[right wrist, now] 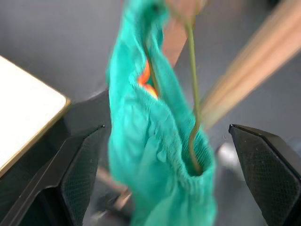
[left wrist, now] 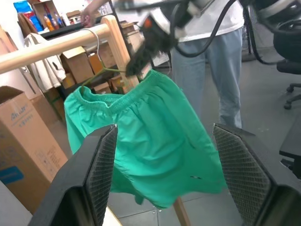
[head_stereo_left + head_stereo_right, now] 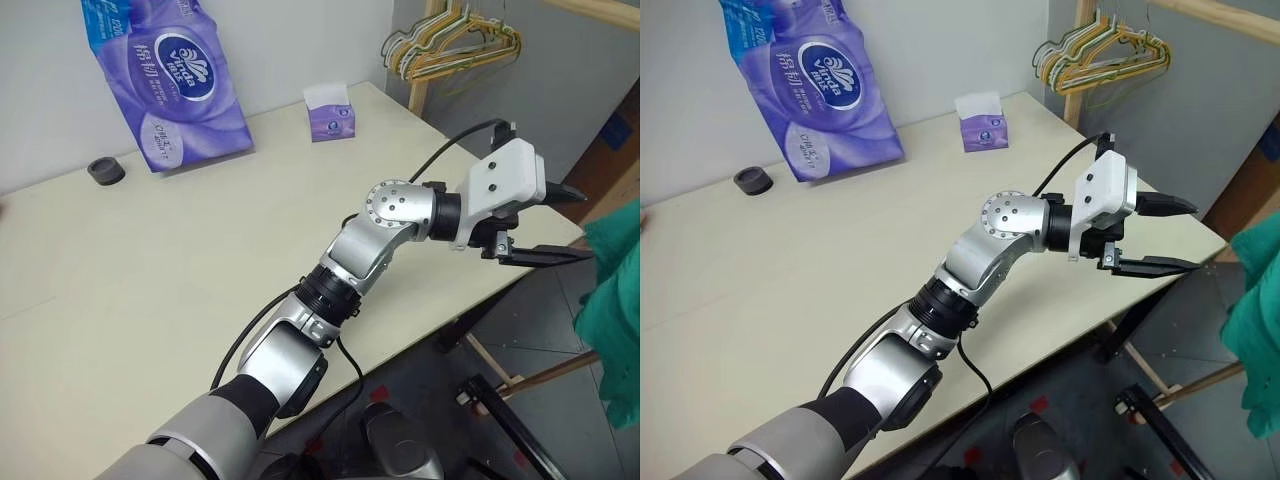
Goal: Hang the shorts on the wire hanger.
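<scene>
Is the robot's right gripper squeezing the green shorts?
No, the right gripper has its two fingers wide apart, and the shorts hang between them from the wire hanger, untouched.

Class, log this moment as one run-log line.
shorts: on wire hanger, hanging from wooden rail | left gripper: open, empty | right gripper: open, off the cloth

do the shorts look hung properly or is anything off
The teal-green cloth shorts hang from the thin grey-olive wire hanger on the wooden rail, but lopsided: the waistband bunches and slopes to one side. Nothing looks spilled or damaged.
</scene>
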